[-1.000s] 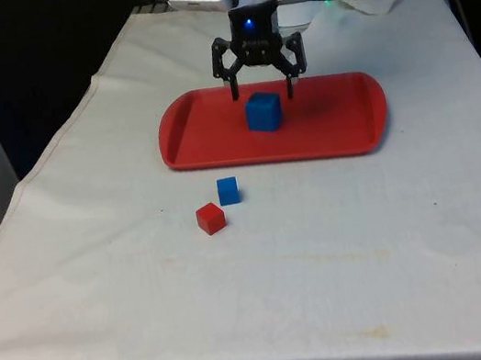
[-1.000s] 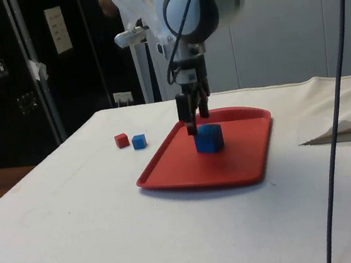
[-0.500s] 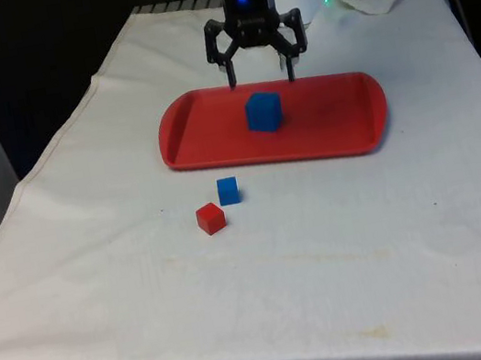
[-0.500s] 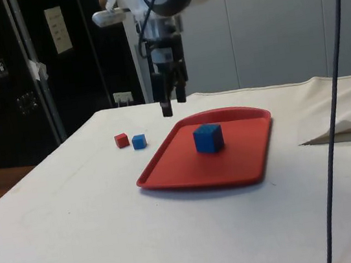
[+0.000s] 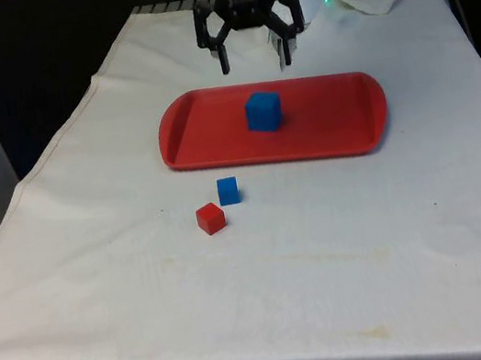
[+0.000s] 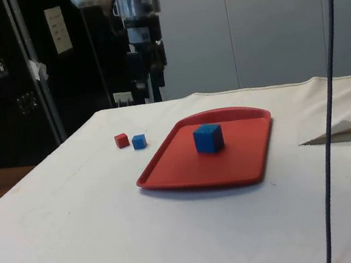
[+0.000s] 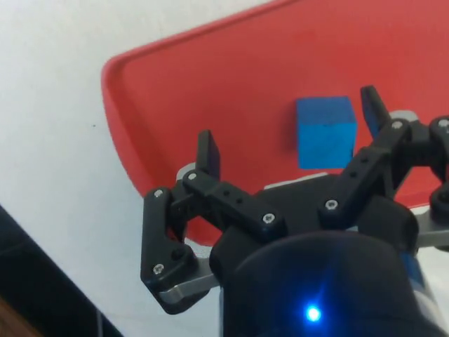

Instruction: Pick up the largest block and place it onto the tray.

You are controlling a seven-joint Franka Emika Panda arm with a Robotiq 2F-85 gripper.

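The large blue block [image 5: 263, 111] sits upright on the red tray [image 5: 343, 129], roughly in the tray's middle and touching nothing else, so by the look of things the placing step is already done. The pincer [image 5: 251, 57] hangs above the tray's near edge, well clear of the block, its fingers spread wide with nothing between them; the wrist view shows the same, the pincer [image 7: 287, 130] open and empty with the large blue block [image 7: 324, 131] lying on the red tray [image 7: 161, 98] beneath it. Out on the white tabletop [image 5: 327, 249], near the tray's front rim, the small blue block [image 5: 228, 191] and the small red block [image 5: 211, 218] stand just beside each other, and neither needs handling. The step in hand reads as the retreat after release. What remains, as far as I can judge, is only to carry the arm clear without brushing the tray or nudging the block.
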